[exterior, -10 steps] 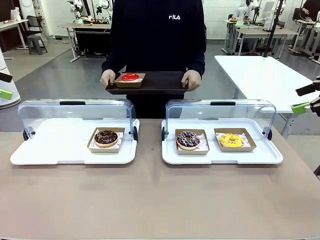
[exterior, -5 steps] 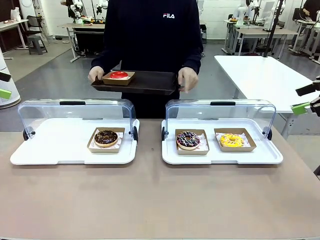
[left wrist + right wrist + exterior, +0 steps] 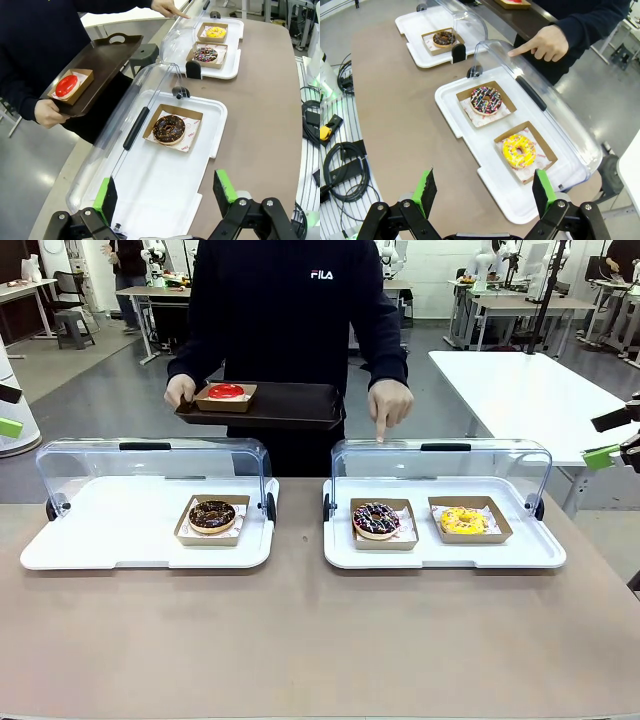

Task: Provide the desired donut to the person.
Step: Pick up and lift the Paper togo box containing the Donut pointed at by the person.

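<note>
Front view: the person in a black sweatshirt points one hand down at the sprinkled chocolate donut, which sits boxed on the right case's white base.
Left wrist view: the left claw is spread and empty.
Right wrist view: the right claw is spread and empty. The pick-up and the hand-over both remain.

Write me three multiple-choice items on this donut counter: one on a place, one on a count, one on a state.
1. Where is the red donut? A. on the dark tray the person holds; B. in the left case; C. on the bare table.
2. How many donuts lie in the right case? A. one; B. two; C. three.
3. How does the right case's clear lid stand? A. shut; B. taken off; C. swung open to the far side.
Key: A, its box rests on the held tray; B, a sprinkled donut and a yellow donut lie there; C, the base lies uncovered.
</note>
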You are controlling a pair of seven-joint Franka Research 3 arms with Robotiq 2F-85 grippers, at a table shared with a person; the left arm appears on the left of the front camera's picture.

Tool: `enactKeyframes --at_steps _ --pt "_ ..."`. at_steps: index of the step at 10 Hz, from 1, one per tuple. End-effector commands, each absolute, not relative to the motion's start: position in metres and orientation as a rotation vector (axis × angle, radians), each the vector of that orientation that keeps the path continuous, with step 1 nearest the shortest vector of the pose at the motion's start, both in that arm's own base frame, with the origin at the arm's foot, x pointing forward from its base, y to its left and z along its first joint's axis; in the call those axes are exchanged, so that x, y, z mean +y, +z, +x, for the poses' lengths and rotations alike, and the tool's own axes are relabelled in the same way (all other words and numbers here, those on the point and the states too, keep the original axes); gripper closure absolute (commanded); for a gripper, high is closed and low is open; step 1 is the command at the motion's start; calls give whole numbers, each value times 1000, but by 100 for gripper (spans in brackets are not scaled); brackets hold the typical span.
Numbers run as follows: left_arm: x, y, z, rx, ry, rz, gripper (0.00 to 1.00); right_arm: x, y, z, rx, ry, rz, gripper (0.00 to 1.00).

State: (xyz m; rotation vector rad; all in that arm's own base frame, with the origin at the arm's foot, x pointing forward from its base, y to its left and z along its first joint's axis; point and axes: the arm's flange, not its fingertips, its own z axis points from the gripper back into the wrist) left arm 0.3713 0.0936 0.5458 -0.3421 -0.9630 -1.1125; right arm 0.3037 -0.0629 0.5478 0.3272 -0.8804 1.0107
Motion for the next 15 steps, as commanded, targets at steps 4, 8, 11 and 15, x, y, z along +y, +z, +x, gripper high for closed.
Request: enactKeyframes --at_steps 4,8,11,15 --pt "94 547 370 -971 -1111 -343 0 -62 547 305 -893 1015 346 0" --pt "94 547 370 -971 -1111 -343 0 -62 547 305 -893 1015 346 0" --pt "94 547 370 -971 -1111 -343 0 -63 548 304 -880 1011 327 0" --pt "94 547 370 -971 -1111 -343 0 94 571 379 -549 1278 83 0"
